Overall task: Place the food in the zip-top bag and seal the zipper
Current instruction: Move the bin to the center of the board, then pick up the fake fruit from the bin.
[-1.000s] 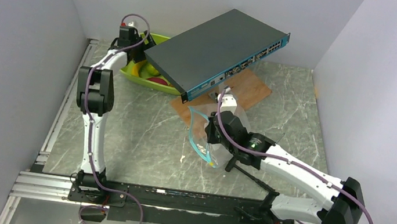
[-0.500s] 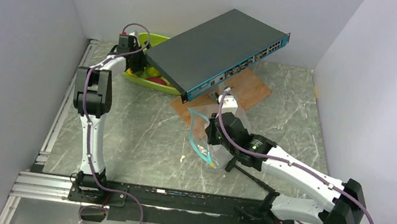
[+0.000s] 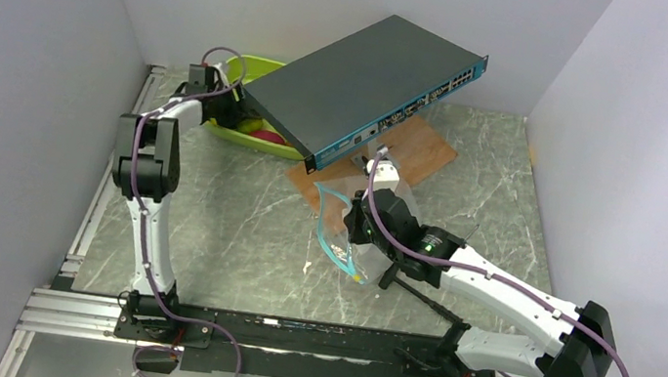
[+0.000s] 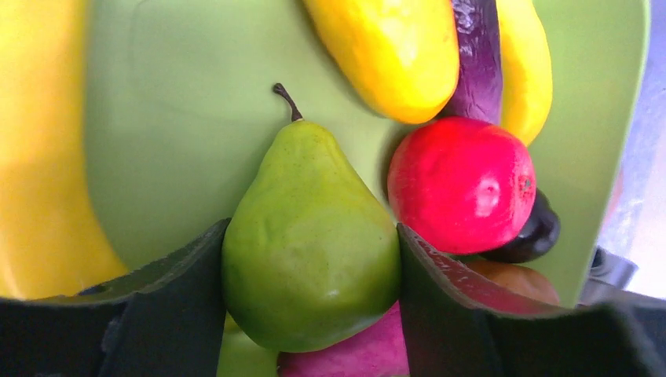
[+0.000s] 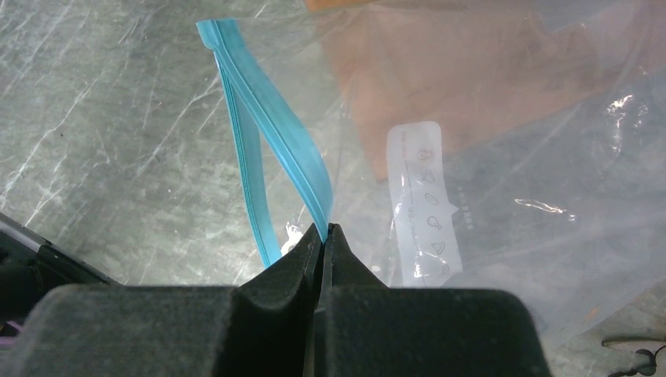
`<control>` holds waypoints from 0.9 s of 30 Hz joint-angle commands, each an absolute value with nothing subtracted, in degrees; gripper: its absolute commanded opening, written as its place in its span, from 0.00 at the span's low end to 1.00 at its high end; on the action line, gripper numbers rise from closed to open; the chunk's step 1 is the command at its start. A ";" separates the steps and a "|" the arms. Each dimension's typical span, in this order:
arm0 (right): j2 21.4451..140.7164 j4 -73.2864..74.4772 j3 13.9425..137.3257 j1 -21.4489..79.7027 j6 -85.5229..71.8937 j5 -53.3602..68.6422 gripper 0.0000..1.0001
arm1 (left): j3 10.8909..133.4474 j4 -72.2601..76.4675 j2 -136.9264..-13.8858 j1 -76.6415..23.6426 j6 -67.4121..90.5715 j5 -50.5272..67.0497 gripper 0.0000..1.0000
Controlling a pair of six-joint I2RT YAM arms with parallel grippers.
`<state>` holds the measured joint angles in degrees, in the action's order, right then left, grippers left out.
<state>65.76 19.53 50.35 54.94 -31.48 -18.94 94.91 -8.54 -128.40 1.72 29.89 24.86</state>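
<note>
Left gripper is down in tray at the far left of the desk, partly under the raised edge of a tilted switch. In the left wrist view its fingers sit snug on both sides of a green pear, stem pointing away, so the gripper is clamped on the pear at medium width; can't tell if the pear is lifted off the tray. The rest of the food is in the tray too: bananas past the pear, eggplant wedged between them, red apple touching the pear's right side, a dark piece and an orange behind the apple, a magenta piece under the pear. Right of the tray a board lies under the switch. Bag is mid-desk, partly over the board's near end. Right gripper is pinched tight on one lip of the zipper; the other lip hangs just beside it, mouth gaping
</note>
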 commanded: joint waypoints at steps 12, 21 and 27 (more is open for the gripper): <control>64.55 16.94 50.62 54.75 -31.20 -17.89 0.00 | 82.48 -16.57 -111.21 8.87 28.48 21.67 0.12; 65.16 18.52 51.62 54.36 -31.84 -16.92 0.00 | 85.06 -26.65 -96.81 9.73 26.03 17.62 0.00; 67.04 20.05 51.65 52.21 -34.73 -12.55 0.00 | 69.45 -25.54 -74.45 9.72 28.98 24.91 0.00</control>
